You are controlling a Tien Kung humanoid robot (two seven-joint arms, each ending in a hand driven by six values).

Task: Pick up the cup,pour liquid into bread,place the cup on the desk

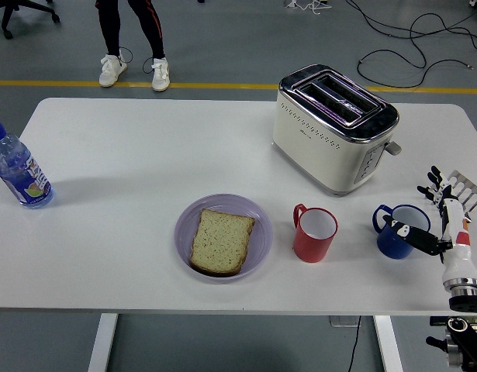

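Note:
A red cup [314,232] stands upright on the white table [129,163], right of a purple plate [260,239] holding a slice of bread [221,241]. A blue cup [395,231] stands further right, handle to the left. My right hand [429,213] is at the table's right edge beside the blue cup. Its fingers [432,182] are spread upward and its thumb [409,235] lies against the blue cup's front. It grasps nothing. The left arm does not show.
A cream toaster [333,124] stands behind the cups. A metal rack [463,186] lies at the right edge behind my hand. A water bottle [18,170] stands at the far left. A person's legs [133,39] are beyond the table.

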